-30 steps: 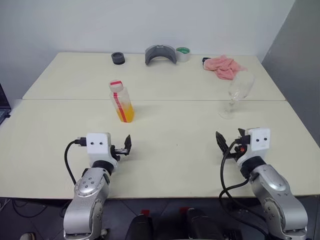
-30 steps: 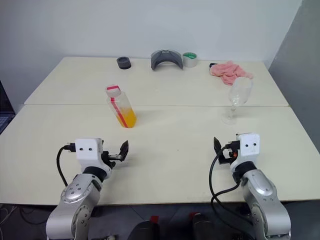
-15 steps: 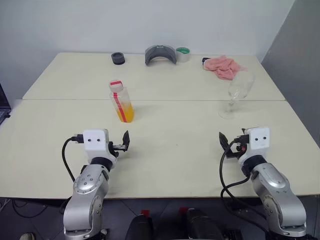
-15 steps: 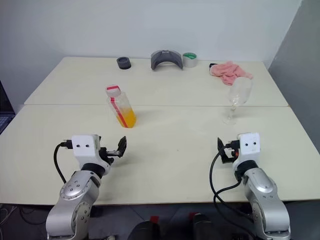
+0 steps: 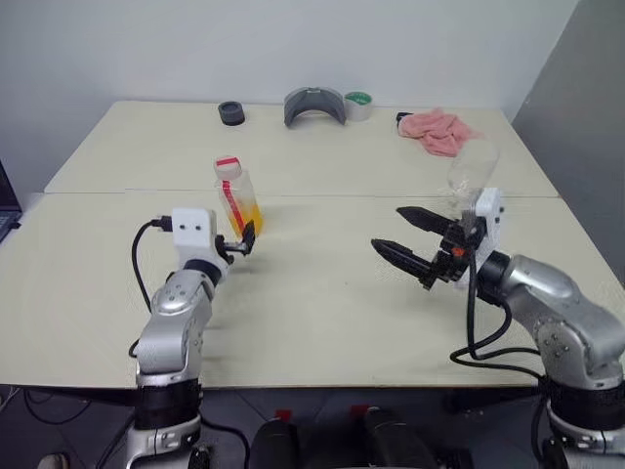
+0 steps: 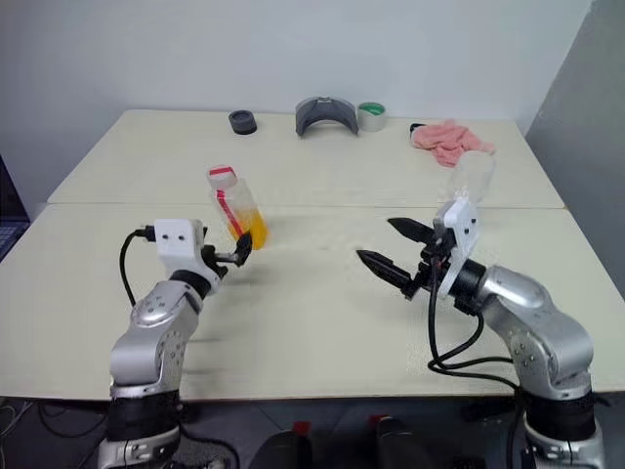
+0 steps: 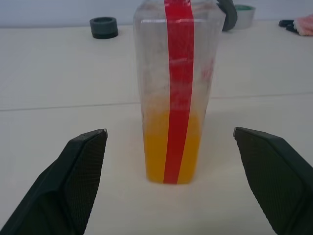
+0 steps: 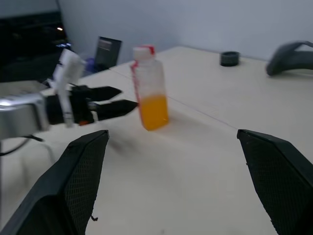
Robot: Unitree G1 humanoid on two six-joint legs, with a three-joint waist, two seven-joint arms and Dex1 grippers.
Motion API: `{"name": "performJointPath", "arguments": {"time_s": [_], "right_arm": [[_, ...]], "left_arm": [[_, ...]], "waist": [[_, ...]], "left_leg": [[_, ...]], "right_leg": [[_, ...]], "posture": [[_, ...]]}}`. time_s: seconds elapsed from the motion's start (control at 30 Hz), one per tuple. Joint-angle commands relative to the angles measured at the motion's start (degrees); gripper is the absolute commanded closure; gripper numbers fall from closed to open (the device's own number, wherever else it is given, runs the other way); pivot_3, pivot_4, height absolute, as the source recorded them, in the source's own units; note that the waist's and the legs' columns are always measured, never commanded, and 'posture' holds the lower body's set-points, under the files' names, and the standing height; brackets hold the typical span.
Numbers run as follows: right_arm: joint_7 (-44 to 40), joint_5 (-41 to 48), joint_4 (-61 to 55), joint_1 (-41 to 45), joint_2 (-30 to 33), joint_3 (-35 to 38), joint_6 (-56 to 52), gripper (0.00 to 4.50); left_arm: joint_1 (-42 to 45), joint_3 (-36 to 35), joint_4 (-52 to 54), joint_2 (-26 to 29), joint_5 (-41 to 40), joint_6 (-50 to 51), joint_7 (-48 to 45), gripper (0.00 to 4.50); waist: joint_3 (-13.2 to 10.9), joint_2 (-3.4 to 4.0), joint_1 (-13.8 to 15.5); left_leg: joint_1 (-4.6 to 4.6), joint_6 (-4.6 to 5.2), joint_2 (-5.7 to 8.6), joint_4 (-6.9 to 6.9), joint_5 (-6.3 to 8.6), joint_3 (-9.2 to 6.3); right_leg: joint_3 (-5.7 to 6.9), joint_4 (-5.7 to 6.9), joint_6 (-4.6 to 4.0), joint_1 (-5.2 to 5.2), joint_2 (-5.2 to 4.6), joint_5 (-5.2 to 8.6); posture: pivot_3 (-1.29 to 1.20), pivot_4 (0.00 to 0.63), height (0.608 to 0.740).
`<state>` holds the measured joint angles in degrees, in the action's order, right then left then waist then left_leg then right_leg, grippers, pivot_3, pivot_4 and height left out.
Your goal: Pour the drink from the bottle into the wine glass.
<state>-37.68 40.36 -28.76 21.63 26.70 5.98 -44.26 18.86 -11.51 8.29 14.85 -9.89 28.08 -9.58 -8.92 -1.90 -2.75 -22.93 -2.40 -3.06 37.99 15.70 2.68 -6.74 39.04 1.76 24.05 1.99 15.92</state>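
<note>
Cream table (two joined) | white wall | both grippers apart

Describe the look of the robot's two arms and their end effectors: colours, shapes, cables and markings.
Both arms have rounded silver-grey metallic shells, each ending in a white boxy wrist block with two small dark dots. A looping black cable runs to each wrist. The left end effector and the right end effector each carry two black, tapered, pointed fingers with textured inner faces.
</note>
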Motion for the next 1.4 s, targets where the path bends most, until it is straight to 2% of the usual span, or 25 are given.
{"name": "performJointPath", "arguments": {"time_s": [0.03,0.5,1.07,1.27,1.4], "right_arm": [[-1.0,5.9,-1.0,2.7,0.4,0.3,-2.9,0.0],[0.5,5.9,-1.5,2.5,1.6,-0.1,-1.7,0.0],[4.3,7.0,-3.5,2.8,1.3,-0.1,-1.5,0.0],[4.6,6.7,-3.7,2.1,1.0,-0.4,-0.9,0.0],[4.7,6.8,-3.8,1.9,1.0,-0.4,-0.8,0.0]], "left_arm": [[2.4,1.1,-1.6,-0.3,0.2,-2.5,-0.3,0.02],[10.9,1.6,-12.9,2.3,0.3,-8.3,-2.8,0.02],[24.1,2.4,-33.0,3.0,1.9,-19.0,-5.2,0.02],[25.9,2.7,-36.2,2.6,2.0,-20.7,-6.0,0.02],[25.3,3.0,-34.5,1.8,1.5,-20.1,-6.9,0.02]], "waist": [[0.0,0.0,0.0],[0.0,0.0,0.6],[0.0,0.0,0.9],[0.0,0.0,0.9],[0.0,0.0,1.0]], "left_leg": [[-0.03,0.0,0.04,-0.02,0.0,-0.06],[-0.24,0.01,0.35,0.06,0.0,-0.61],[-0.6,0.0,0.39,0.21,-0.02,-1.07],[-0.73,0.0,0.4,0.29,-0.02,-1.18],[-0.87,0.0,0.39,0.44,-0.02,-1.22]], "right_leg": [[0.02,0.0,0.0,0.0,-0.05,0.0],[0.29,0.02,0.0,-0.03,-0.24,0.0],[0.96,0.0,-0.01,0.01,-0.4,0.0],[1.07,0.0,-0.01,0.03,-0.41,-0.01],[1.16,0.02,-0.01,0.05,-0.41,-0.01]], "posture": [[0.0,0.15,0.74],[0.0,0.15,0.74],[0.0,0.15,0.74],[0.0,0.15,0.74],[0.0,0.15,0.74]]}}
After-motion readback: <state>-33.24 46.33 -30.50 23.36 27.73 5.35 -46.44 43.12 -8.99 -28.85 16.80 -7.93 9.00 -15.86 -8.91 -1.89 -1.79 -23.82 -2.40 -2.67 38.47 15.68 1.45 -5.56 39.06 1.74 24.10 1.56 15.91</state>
